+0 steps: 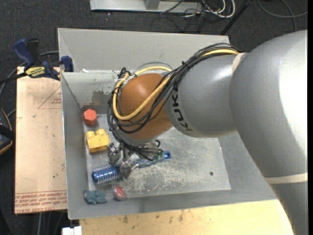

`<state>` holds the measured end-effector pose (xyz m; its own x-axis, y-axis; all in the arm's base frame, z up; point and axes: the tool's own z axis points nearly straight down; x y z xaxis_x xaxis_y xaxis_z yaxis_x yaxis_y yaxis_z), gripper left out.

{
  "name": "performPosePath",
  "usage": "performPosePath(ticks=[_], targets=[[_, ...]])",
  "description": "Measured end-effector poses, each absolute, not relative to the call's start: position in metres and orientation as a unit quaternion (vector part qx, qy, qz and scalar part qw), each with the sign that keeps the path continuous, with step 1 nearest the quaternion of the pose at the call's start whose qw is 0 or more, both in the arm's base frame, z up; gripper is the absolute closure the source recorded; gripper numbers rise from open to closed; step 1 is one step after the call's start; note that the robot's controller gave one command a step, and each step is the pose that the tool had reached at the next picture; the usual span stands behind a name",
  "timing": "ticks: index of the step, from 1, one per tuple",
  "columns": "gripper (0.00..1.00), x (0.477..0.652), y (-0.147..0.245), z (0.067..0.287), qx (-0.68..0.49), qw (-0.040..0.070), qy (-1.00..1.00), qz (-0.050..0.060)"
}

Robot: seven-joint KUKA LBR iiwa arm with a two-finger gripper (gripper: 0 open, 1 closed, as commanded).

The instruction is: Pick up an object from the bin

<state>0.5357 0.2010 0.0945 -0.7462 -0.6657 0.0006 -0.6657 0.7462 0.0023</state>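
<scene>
A grey metal bin [195, 175] holds a yellow block [97, 140], a blue round hairbrush [104, 174] and a pink ball [119, 193] at its left. The gripper [122, 163] is just beside the brush head; its grasp cannot be told.

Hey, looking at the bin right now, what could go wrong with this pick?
The tool is down among crowded things: the blue round hairbrush and the yellow block. It might catch two at once, or nudge the hairbrush so it rolls away.
</scene>
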Motion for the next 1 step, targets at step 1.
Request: performPosePath(ticks=[1], targets=[[1.0, 0.5195, 0.1932, 0.2661, 0.458, -0.005, -0.889, 0.0]])
